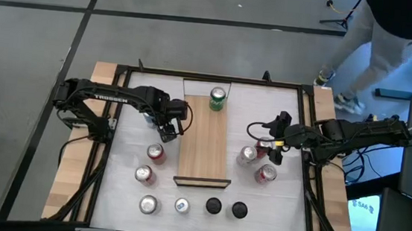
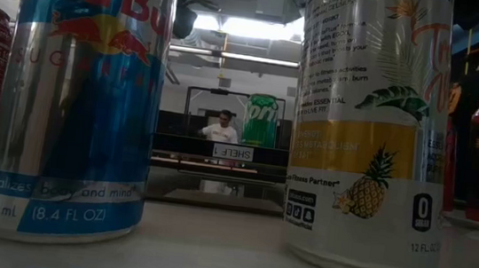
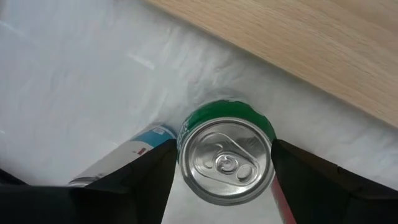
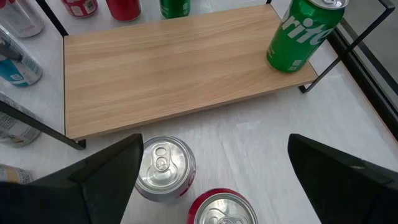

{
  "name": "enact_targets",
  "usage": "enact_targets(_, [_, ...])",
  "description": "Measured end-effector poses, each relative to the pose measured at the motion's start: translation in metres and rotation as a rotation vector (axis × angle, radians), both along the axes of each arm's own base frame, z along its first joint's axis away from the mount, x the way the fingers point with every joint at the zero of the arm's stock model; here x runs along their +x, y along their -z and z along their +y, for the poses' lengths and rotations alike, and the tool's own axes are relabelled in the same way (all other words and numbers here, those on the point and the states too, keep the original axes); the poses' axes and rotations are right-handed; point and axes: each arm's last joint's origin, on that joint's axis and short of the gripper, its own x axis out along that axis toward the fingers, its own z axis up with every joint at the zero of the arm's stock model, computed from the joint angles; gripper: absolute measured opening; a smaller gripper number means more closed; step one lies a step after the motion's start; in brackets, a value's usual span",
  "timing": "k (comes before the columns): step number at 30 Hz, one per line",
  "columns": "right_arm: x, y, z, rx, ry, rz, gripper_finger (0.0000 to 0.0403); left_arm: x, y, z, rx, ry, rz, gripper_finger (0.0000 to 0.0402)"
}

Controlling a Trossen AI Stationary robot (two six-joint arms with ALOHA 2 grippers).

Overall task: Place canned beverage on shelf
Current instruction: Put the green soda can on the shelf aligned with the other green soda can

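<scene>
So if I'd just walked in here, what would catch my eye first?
Probably the light-wood shelf in the middle of the white table, with one green Sprite can standing alone at its far end. Next, the left gripper poised over another green can beside the shelf, a finger on either side. The right gripper hangs open over red cans on the other side.
</scene>
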Motion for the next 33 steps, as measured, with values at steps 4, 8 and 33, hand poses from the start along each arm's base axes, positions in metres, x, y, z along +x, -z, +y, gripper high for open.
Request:
enact_targets(4, [0.000, 0.000, 0.000, 0.000, 0.000, 0.000, 0.0395, 0.000, 0.000, 0.002, -0.019, -0.009, -0.002, 0.0261])
enact_targets(8, [0.000, 0.000, 0.000, 0.000, 0.000, 0.000, 0.0395, -0.001, 0.000, 0.007, -0.043, -0.026, -0.005, 0.0261])
enact_targets(33, [0.000, 0.000, 0.000, 0.000, 0.000, 0.000, 0.0395, -0.003, 0.001, 0.010, -0.108, -0.043, -0.004, 0.0261])
